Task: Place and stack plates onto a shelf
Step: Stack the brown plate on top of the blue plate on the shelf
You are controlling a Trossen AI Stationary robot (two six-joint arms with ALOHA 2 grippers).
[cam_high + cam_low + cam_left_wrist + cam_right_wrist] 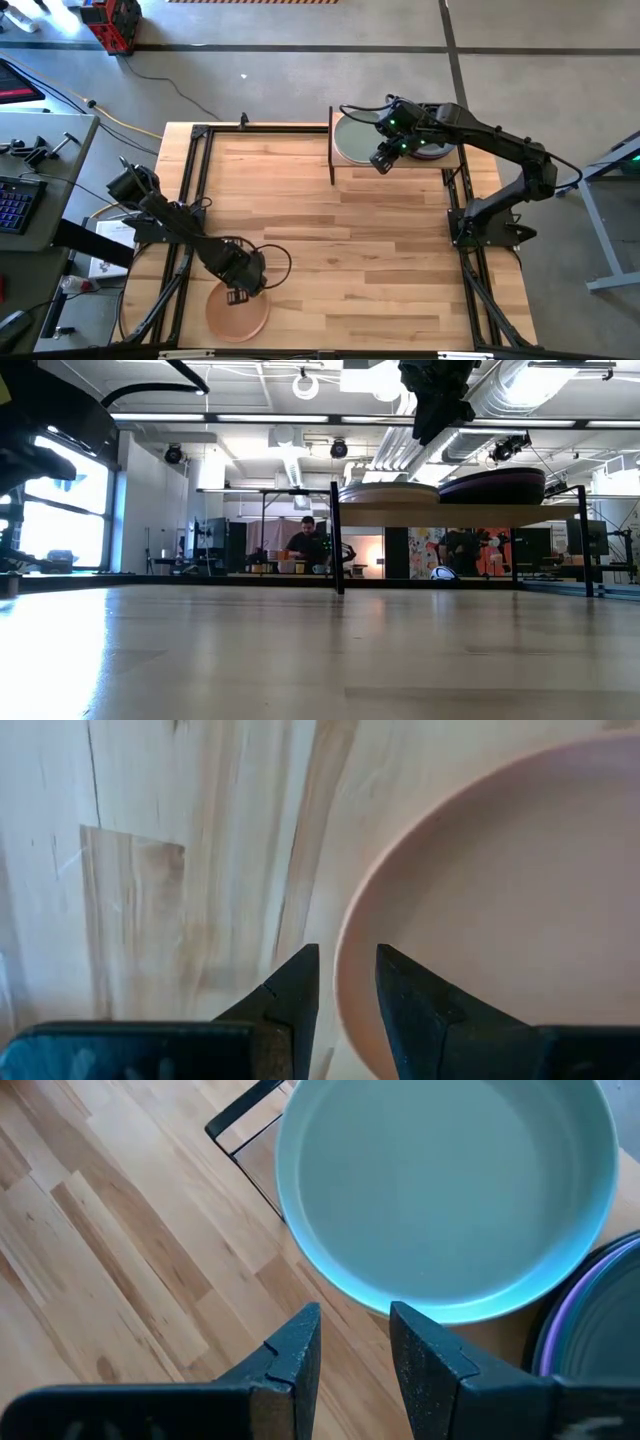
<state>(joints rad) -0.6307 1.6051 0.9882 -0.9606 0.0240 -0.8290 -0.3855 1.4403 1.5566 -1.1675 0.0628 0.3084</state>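
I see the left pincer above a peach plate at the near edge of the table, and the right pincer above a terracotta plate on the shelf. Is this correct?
Not quite. The right pincer hovers over a sage green plate on the shelf, not a terracotta one; the right wrist view shows it. The left pincer is indeed above the peach plate.

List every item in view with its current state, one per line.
peach plate: flat on the table, rim between the left gripper fingers
left gripper: open, not clamped
sage green plate: resting on the shelf
purple plate: on the shelf beside it
right gripper: open, empty, above the shelf
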